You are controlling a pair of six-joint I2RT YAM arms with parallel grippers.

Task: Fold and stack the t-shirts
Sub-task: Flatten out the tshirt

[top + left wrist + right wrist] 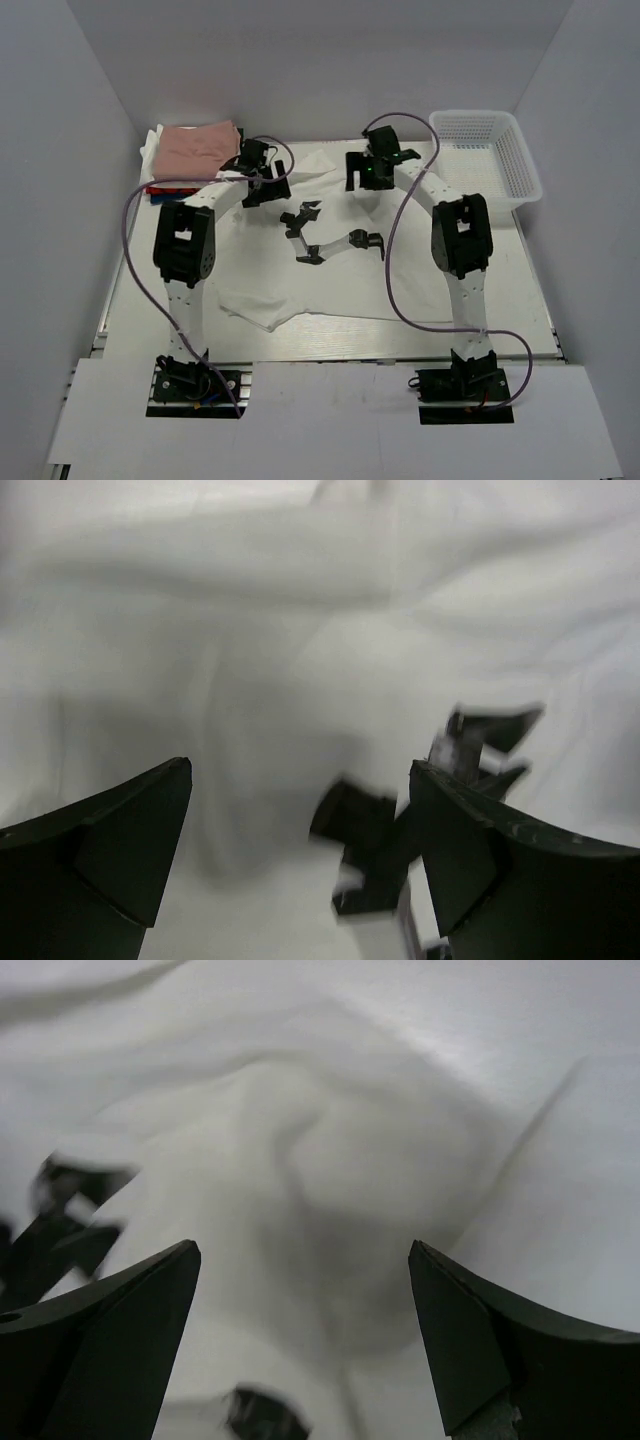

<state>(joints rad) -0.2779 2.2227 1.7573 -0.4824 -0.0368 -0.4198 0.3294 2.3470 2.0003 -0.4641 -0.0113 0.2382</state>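
Note:
A large white t-shirt (320, 285) with a black graphic print (330, 235) lies spread over the table's middle. A folded dusty-pink t-shirt (198, 148) tops a stack at the back left, with white, red and dark cloth edges (160, 187) under it. My left gripper (268, 190) hovers over the white shirt's back left part, open and empty; its wrist view shows white cloth (280, 660) and the blurred black print (400, 820) between the fingers. My right gripper (365, 175) hovers over the shirt's back right part, open and empty above rumpled white cloth (330, 1180).
A white plastic mesh basket (487, 155) stands at the back right of the table. White walls close in the table on the left, back and right. Purple cables loop off both arms over the shirt.

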